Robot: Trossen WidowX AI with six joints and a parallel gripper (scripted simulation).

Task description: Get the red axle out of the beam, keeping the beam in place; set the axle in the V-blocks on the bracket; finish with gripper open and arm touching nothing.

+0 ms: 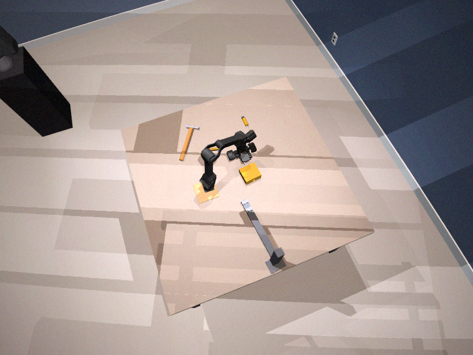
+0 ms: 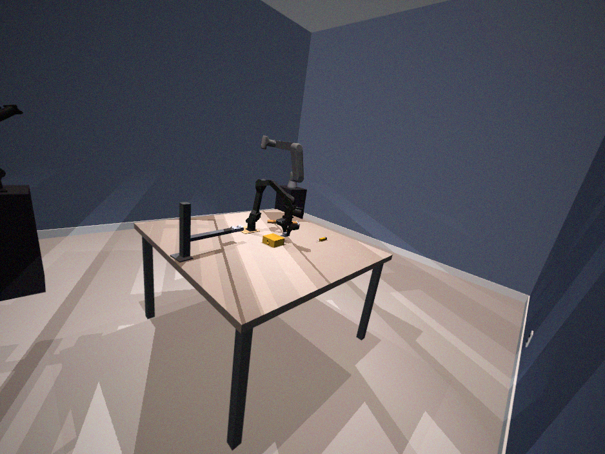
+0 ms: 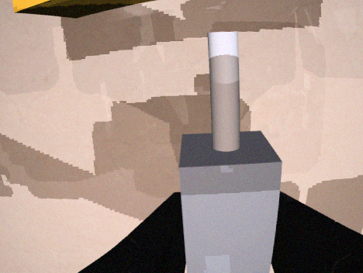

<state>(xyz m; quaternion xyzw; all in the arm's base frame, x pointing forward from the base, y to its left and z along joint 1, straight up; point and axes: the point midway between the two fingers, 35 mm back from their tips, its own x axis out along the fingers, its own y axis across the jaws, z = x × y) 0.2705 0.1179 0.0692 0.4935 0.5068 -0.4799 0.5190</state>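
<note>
Tools share the pale wooden table (image 1: 305,198) (image 2: 293,264) with a bright yellow rectangular block (image 1: 250,173) (image 2: 273,240) (image 3: 31,5), which sits near the gripper (image 1: 244,160) (image 2: 286,233) (image 3: 229,217). A hammer with an orange handle and silvery head (image 1: 186,143) (image 2: 269,222) lies to one side of the arm, and a small yellow-handled screwdriver (image 1: 244,121) (image 2: 322,238) lies beyond the wrist. Another orange handle (image 1: 214,149) shows partly under the arm.

On the other side of the block, an upright dark grey post (image 1: 277,255) (image 2: 184,227) stands on a flat base plate (image 1: 270,266) (image 2: 180,257) at the table edge; a long grey metal bar (image 1: 260,233) (image 2: 209,235) reaches from it towards the arm's base.

The black jointed arm (image 1: 229,141) (image 2: 258,195) rises from its yellowish plate (image 1: 201,197) (image 2: 253,231), bends at a high elbow, and reaches over to a wrist that drops low, fingers pointing down. The gripper is closed on a grey rectangular block (image 2: 285,234) (image 3: 229,233) with a pale round pin (image 3: 225,112) projecting from its end. Where the red axle is, I cannot tell.
</note>
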